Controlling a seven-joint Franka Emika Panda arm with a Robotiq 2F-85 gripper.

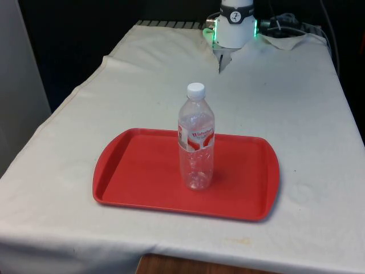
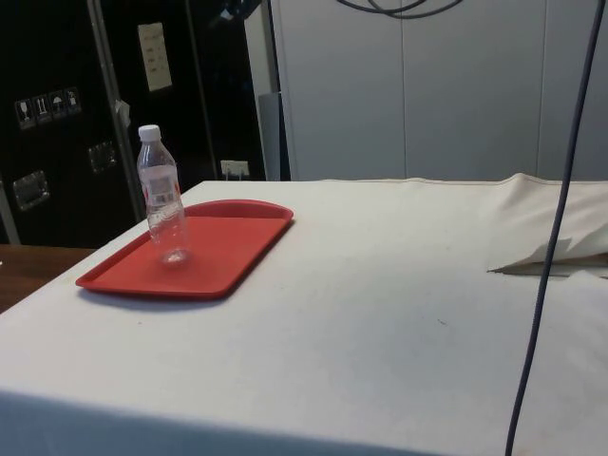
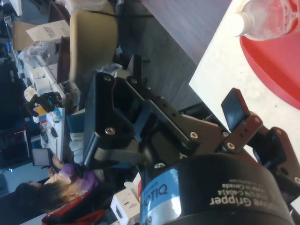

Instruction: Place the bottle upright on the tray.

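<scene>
A clear plastic bottle with a white cap and a red-and-white label stands upright on the red tray, a little to the front view's right of the tray's middle. In the side view the bottle stands alone on the tray, with nothing touching it. In the wrist view my gripper is open with nothing between its fingers. It is well away from the bottle and the tray, which lie beyond one fingertip.
The robot's base stands at the table's far end, with a fold in the cloth before it. A dark cable hangs down in the side view. Past the table edge the wrist view shows a beige chair and a seated person.
</scene>
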